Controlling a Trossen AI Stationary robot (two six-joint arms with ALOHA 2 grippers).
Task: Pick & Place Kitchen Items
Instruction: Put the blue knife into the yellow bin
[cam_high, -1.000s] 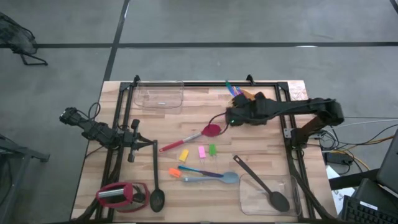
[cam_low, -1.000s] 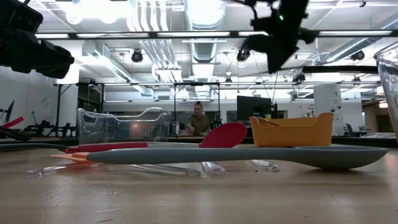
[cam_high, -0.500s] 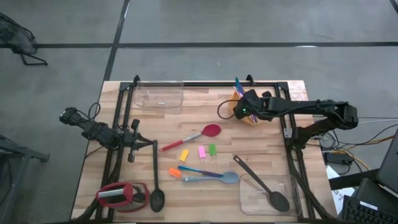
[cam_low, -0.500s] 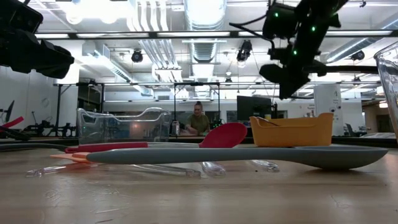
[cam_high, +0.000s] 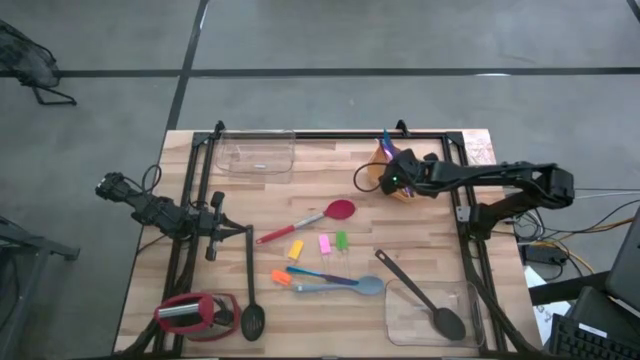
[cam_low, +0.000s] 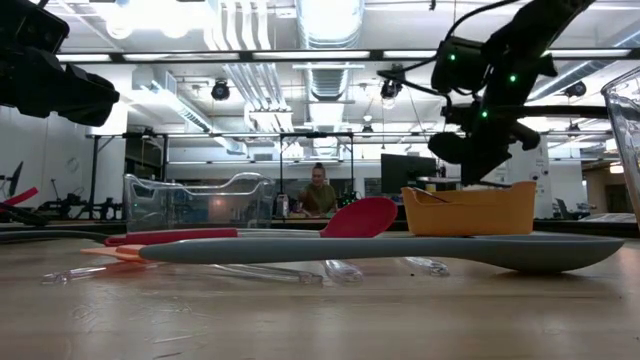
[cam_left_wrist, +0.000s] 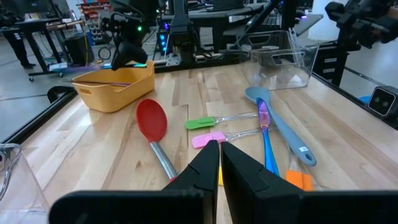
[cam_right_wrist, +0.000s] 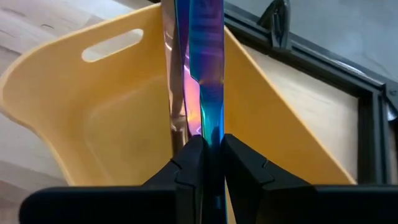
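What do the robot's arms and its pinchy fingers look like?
Both arms are dark, nearly black, built from jointed segments with black cables looping off them. The right arm has small green lights glowing near its wrist. Each one ends in two flat, dark, wedge-shaped fingers: the left gripper and the right gripper look the same.

Bare table strip (cam_high: 320, 175) between clear tub (cam_high: 256, 155) and orange tub (cam_high: 392, 178), red-headed spatula (cam_high: 305, 222) and small pieces (cam_high: 320, 244) crowding centre, right gripper (cam_high: 392, 178) over orange tub.
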